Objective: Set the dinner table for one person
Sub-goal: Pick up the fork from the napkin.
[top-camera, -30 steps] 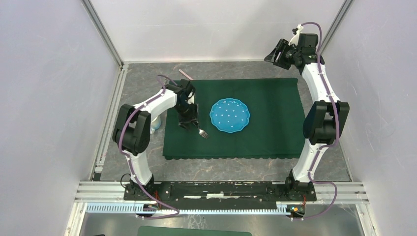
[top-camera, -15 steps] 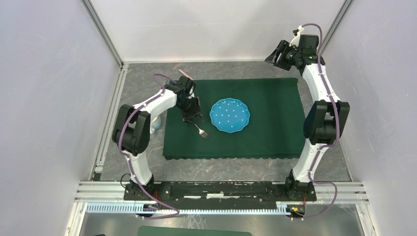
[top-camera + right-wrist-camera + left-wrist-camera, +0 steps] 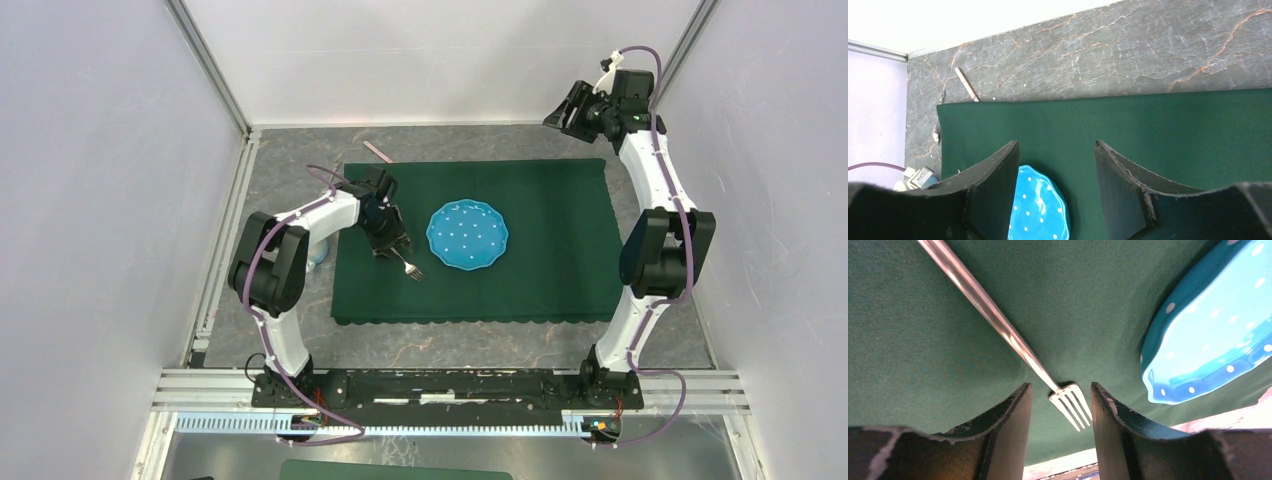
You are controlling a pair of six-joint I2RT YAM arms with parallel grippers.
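The dinner table (image 3: 470, 342), a flat dark-grey stone-look slab with pale and reddish veins, is filling the whole floor of the cell. A dark green cloth (image 3: 550, 250) with a matte felt-like weave and a scalloped near edge is covering its middle.

A glossy turquoise plate (image 3: 467, 236) with white dots and a wavy rim is sitting on the cloth, slightly left of its centre. A polished metal fork (image 3: 408, 268) is lying flat on the cloth just left of the plate, apart from it, its four tines pointing near and right.

The left gripper (image 3: 392, 243) is hanging low over the fork's handle. In the left wrist view its black fingers (image 3: 1008, 415) are standing apart on either side of the fork's head, with cloth showing in both gaps, so it is gripping nothing.

The right gripper (image 3: 570, 110) is hovering high over the far right corner of the table, jaws parted and empty.

A thin pale stick (image 3: 378, 150) is lying on the bare stone beyond the cloth's far left corner.

Compared with a second ago, the left gripper is sitting a little lower over the handle. The fork and plate are lying where they were. The right gripper is resting slightly further right.
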